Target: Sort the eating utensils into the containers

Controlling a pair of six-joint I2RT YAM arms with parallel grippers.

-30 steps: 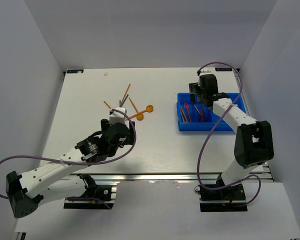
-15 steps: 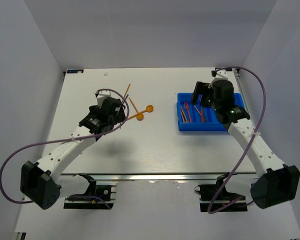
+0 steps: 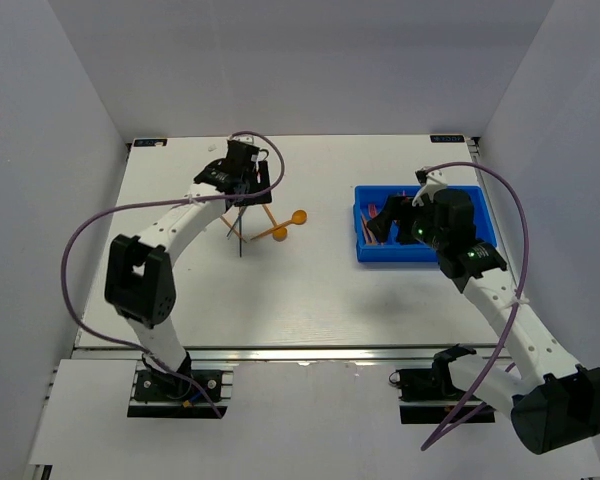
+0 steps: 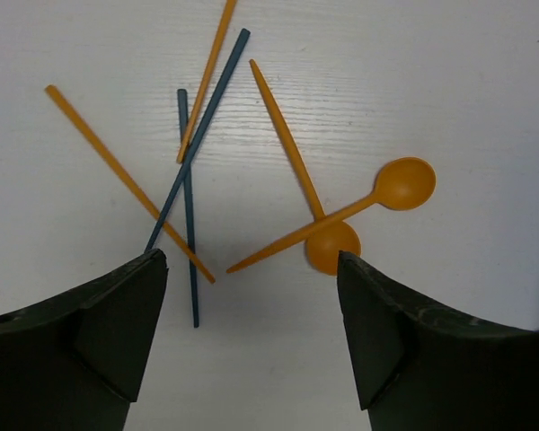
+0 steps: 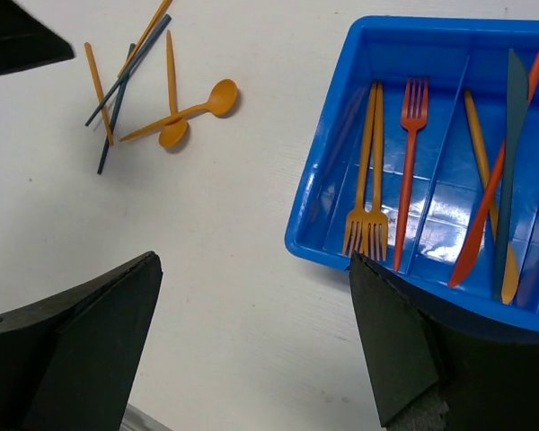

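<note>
The left gripper (image 4: 251, 259) has been swung out over the loose pile on the table (image 3: 310, 300); a second ago it was held higher and closer to the arm bases. Its jaws are spread wide and nothing is held between them. Right in front of it are the things not yet sorted: two orange sticks (image 4: 123, 175), two dark blue sticks (image 4: 189, 224) and two orange spoons (image 4: 404, 183). They lie crossed over one another, and the pile does not look to have been moved. The right gripper (image 5: 253, 260) has been pulled back from the far end of the blue tray (image 5: 323, 180) to its near left corner. Its jaws are wide apart too, and nothing is held there. Forks (image 5: 366, 229) and knives (image 5: 512, 135) are already laid in the tray, which sits on the right side of the table, well apart from the pile. The job can be judged about half done. A stick or spoon from the pile will likely be picked next by the left gripper. Care will be needed, since a crossed neighbour could be dragged along with it.
</note>
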